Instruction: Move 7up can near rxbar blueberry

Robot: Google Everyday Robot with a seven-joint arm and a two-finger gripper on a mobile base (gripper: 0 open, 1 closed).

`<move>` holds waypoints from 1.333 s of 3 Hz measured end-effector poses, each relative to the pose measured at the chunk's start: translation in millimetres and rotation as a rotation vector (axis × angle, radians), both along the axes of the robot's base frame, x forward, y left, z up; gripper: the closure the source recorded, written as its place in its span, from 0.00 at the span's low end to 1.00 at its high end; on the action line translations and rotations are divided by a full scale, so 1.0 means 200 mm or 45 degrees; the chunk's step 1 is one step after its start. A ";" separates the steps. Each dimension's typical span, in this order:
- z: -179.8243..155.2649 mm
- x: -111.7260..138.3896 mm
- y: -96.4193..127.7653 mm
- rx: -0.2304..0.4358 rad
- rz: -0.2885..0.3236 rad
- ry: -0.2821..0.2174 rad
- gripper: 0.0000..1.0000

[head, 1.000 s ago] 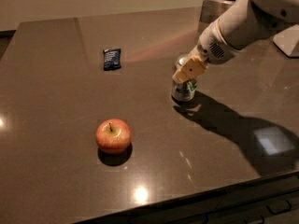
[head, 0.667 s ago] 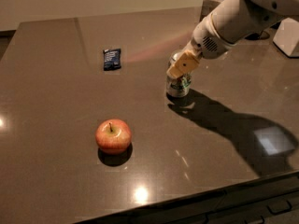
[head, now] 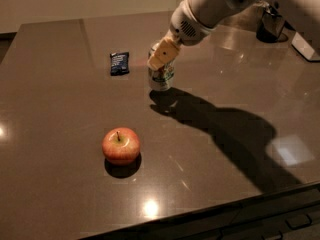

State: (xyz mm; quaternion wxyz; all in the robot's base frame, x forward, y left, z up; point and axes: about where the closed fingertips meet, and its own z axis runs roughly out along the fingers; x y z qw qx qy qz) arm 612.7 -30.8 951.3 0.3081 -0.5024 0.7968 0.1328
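Observation:
The 7up can (head: 162, 79), silver and green, stands upright on the dark brown table (head: 60, 134), right of the middle at the back. My gripper (head: 161, 58) comes down from the upper right and is shut on the can's upper part, with its tan fingers (head: 163, 53) covering the can's top. The rxbar blueberry (head: 119, 63), a flat dark blue wrapper, lies on the table a short way to the left of the can.
A red apple (head: 121, 145) sits nearer the front, left of centre. A dark object (head: 270, 26) and a white item (head: 306, 46) stand at the far right back. The table's front edge runs across the bottom.
The gripper has carried the can leftward across the table, closer to the blue wrapper. The apple and the wrapper have not moved.

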 end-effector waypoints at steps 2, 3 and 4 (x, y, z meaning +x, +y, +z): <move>-0.01 0.15 0.24 0.060 0.045 -0.009 1.00; -0.03 0.24 0.31 0.059 0.055 -0.013 1.00; -0.06 0.33 0.33 0.021 0.052 -0.026 0.79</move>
